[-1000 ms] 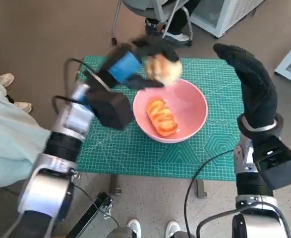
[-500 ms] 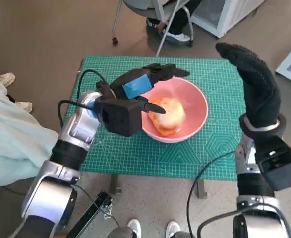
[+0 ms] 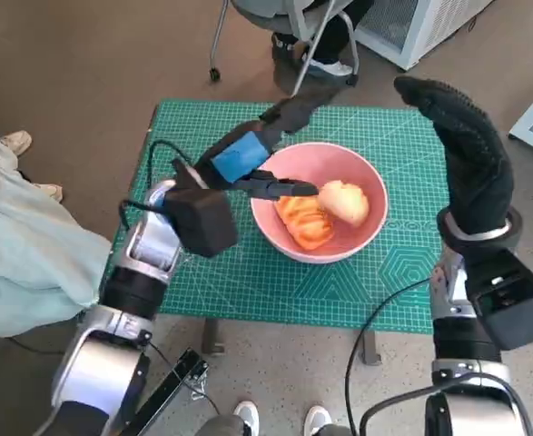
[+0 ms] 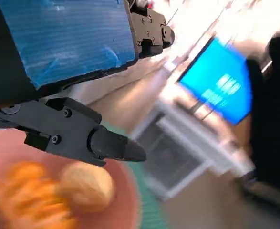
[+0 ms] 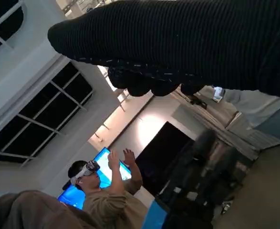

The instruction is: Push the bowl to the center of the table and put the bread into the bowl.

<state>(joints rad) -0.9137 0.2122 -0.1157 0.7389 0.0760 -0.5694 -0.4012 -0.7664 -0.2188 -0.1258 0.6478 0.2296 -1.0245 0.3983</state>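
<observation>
left robot hand (image 3: 264, 152) extended, fingers spread (empty); right robot hand (image 3: 461, 154) raised, flat

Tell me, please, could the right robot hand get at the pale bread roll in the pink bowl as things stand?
Probably yes: the right robot hand is raised beside the pink bowl, and the pale bread roll lies uncovered on its near side.

Mat: green cutting mat (image 3: 239, 282) — covers the worktop
Chair: wheeled chair (image 3: 289, 23) — beyond the worktop's far edge
Person: headset wearer (image 5: 99, 191), hands raised

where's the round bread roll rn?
In the head view the round bread roll lies inside the pink bowl, toward its right side, beside the orange bread. The left hand is just left of it, holding nothing.
</observation>
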